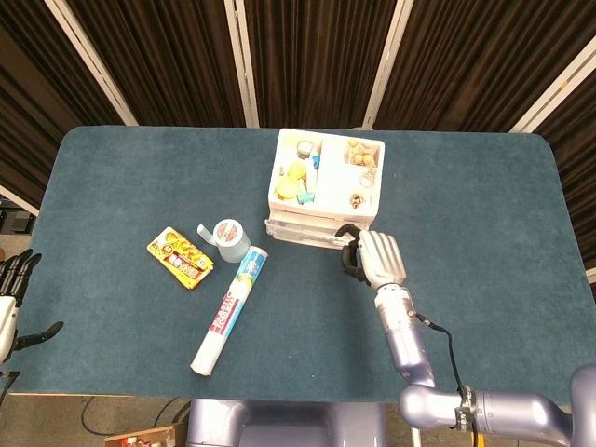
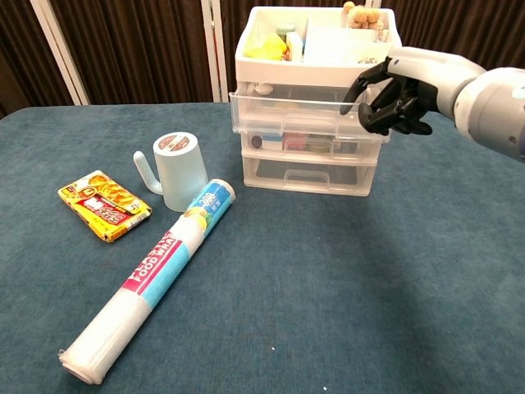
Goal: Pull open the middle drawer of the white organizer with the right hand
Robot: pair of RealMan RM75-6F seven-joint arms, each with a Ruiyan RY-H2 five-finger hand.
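The white organizer [image 2: 310, 176] [image 1: 321, 186] stands at the back middle of the table, with an open tray of small items on top and three clear drawers below. The upper clear drawer [image 2: 283, 113] [image 1: 298, 233], just under the tray, sticks out a little toward me; the two drawers beneath it sit flush. My right hand [image 2: 395, 92] [image 1: 374, 257] is at that drawer's right front corner, with dark fingers curled onto its front edge. My left hand [image 1: 11, 279] hangs off the table's left edge, fingers spread and holding nothing.
A light blue mug [image 2: 175, 173] [image 1: 229, 238] stands left of the organizer. A long roll of food wrap [image 2: 152, 279] [image 1: 229, 311] lies diagonally in front of the mug. A yellow snack pack [image 2: 104, 205] [image 1: 181, 257] lies further left.
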